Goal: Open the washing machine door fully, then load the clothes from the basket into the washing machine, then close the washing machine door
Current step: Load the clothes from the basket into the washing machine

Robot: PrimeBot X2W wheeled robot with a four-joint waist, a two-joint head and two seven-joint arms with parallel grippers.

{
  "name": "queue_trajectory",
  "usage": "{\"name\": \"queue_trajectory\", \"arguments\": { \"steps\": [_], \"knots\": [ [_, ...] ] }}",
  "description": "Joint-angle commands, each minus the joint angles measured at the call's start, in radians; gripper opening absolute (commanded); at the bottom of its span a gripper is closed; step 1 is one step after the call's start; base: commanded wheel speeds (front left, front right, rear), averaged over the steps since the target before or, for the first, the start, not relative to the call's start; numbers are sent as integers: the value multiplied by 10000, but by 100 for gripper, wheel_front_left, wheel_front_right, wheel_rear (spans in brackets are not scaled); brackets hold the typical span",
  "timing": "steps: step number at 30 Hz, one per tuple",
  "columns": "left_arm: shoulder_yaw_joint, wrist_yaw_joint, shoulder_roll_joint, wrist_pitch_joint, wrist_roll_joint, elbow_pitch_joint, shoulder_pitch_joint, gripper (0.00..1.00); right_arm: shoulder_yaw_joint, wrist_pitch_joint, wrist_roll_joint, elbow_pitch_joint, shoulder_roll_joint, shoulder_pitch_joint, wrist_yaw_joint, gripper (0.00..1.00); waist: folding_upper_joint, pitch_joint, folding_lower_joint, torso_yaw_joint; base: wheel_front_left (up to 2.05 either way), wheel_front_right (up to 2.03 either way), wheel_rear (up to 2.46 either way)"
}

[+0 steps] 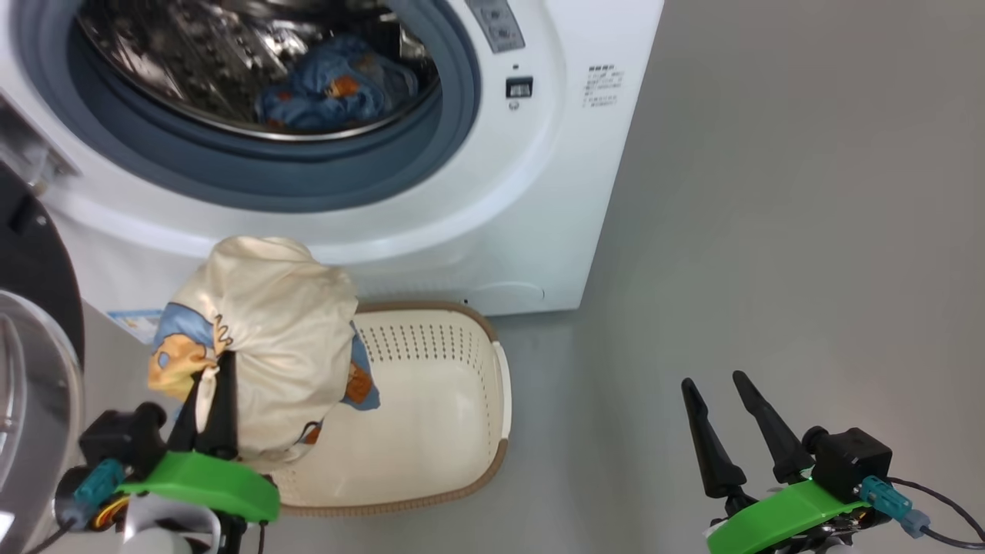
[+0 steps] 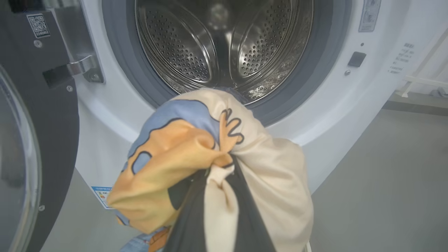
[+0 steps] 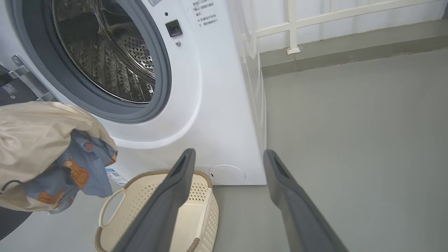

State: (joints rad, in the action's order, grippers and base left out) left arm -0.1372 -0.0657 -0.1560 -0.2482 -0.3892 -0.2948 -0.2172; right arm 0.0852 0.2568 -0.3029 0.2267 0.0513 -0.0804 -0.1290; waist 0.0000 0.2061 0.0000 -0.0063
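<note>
Left gripper (image 1: 212,368) at lower left, jaws pressed together and pinching a cream cloth bundle (image 1: 269,331) printed with blue and orange. Bundle bulging up and ahead of the jaw tips, hanging over the near left part of a cream perforated basket (image 1: 462,431) beneath them. Beyond the jaws, a white washing machine (image 1: 539,192) with its round opening uncovered. Inside the steel drum (image 1: 192,61), ahead of and above the pinched bundle, a blue garment (image 1: 331,88) with orange figures. Just left of the jaws, the black door (image 1: 31,261) standing wide open, with its clear glass bowl (image 1: 35,400) bulging outward. Right gripper (image 1: 714,378) well off to the right, jaws spread wide over grey floor (image 1: 769,231), well clear of the basket's right side.
</note>
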Motion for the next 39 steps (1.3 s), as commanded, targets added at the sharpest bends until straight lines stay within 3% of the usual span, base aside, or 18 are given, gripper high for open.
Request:
{"name": "queue_trajectory", "arguments": {
  "steps": [1, 16, 39],
  "knots": [
    [436, 71, -194, -135, 106, 390, 5, 0, 235, 49, 174, -272, -11, 41, -17, 100, 0, -299, 0, -6, 0, 0, 0],
    [1294, 389, 102, -135, 923, 2298, 1851, 0, 330, 49, 241, -265, -11, 504, -17, 100, 0, -1604, 0, -110, 0, 0, 0],
    [1912, 210, 486, -135, 1307, 2839, 2784, 0, 231, 49, 525, -594, -11, 653, -17, 100, 0, -1626, 0, -119, 0, 0, 0]
  ]
}}
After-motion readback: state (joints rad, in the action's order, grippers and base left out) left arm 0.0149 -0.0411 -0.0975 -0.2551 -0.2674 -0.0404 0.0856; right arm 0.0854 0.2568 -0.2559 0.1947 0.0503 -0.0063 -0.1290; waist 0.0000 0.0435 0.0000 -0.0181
